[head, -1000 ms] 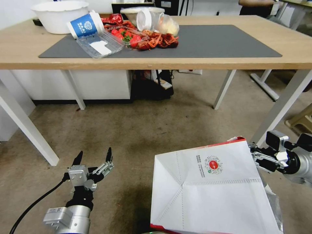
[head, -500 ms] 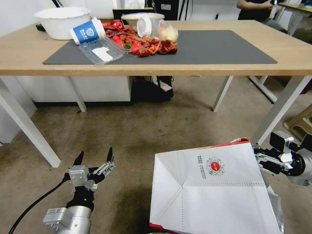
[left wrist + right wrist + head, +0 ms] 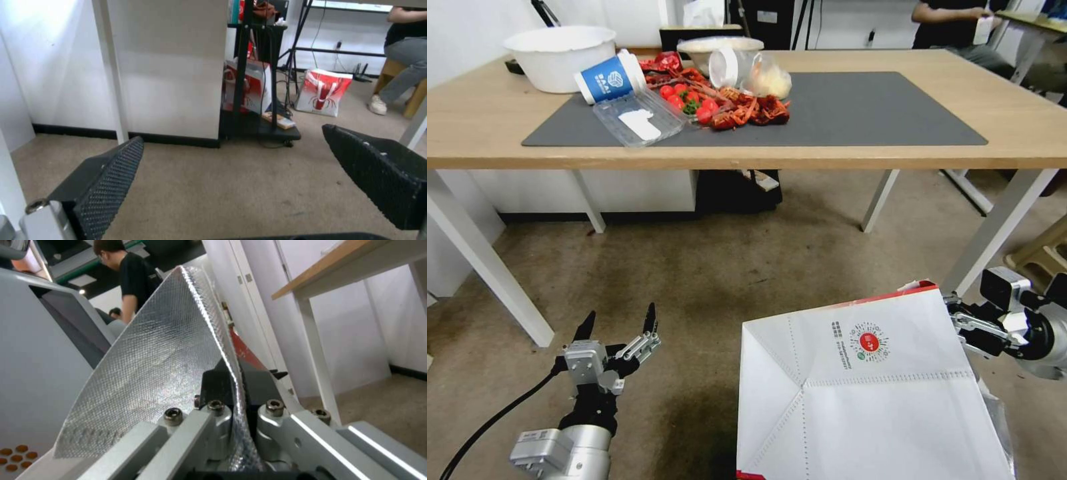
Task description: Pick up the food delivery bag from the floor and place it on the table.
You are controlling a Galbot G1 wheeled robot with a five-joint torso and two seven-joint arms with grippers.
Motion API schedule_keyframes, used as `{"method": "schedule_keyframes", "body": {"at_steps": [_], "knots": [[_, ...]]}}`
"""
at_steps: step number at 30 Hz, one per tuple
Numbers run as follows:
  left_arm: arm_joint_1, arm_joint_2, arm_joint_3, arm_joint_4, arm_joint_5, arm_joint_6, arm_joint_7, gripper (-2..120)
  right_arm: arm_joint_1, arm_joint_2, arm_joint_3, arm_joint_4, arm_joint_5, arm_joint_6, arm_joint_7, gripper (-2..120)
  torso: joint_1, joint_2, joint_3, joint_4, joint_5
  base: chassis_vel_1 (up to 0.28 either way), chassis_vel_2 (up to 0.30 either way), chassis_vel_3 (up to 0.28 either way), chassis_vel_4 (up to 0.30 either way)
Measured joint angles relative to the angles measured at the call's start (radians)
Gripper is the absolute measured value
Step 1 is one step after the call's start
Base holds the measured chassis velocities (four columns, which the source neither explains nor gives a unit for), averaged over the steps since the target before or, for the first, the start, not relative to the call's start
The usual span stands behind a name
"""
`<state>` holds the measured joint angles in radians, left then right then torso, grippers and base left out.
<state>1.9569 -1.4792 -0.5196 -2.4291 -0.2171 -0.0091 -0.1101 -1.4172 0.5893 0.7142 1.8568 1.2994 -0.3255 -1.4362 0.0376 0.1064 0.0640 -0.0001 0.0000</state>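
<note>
The food delivery bag (image 3: 860,400), boxy and white with a red rim and a small round red logo, hangs tilted at the lower right above the floor (image 3: 727,267). My right gripper (image 3: 960,323) is shut on its right-hand rim. In the right wrist view the gripper (image 3: 238,373) pinches the silver foil lining (image 3: 146,373). My left gripper (image 3: 619,317) stands open at the lower left, apart from the bag; its black pads (image 3: 111,180) hold nothing. The table (image 3: 480,133), light wood with a dark grey mat (image 3: 880,107), lies ahead and higher.
On the mat's left part sit a tipped blue cup (image 3: 607,77), a clear tray (image 3: 637,120) and red food (image 3: 720,107), with a white bowl on the bare wood beside the mat. White table legs (image 3: 490,273) (image 3: 1000,227) flank the carpet. A red-and-white bag (image 3: 322,91) stands beyond the table.
The whole head picture has shifted: the table sits lower in it, so the camera has moved. The bag and both grippers keep their places in it, with the right grip unchanged.
</note>
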Motion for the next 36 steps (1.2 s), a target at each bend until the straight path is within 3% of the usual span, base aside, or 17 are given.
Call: {"method": "schedule_keyframes", "body": {"at_steps": [17,36], "knots": [[0.016,0.003,-0.002,-0.015,0.015,0.005,-0.009,100,0.003,-0.003,-0.001,0.006,0.01,0.006,0.016,0,0.016,0.096,0.083,0.0001,0.0,0.0,0.0,0.0,0.0],[0.017,0.005,-0.002,-0.016,0.016,0.005,-0.004,100,0.003,-0.006,0.01,0.008,0.014,0.008,0.02,0,0.025,0.135,0.114,0.0,-0.0001,0.0,0.0,0.0,0.0]]}}
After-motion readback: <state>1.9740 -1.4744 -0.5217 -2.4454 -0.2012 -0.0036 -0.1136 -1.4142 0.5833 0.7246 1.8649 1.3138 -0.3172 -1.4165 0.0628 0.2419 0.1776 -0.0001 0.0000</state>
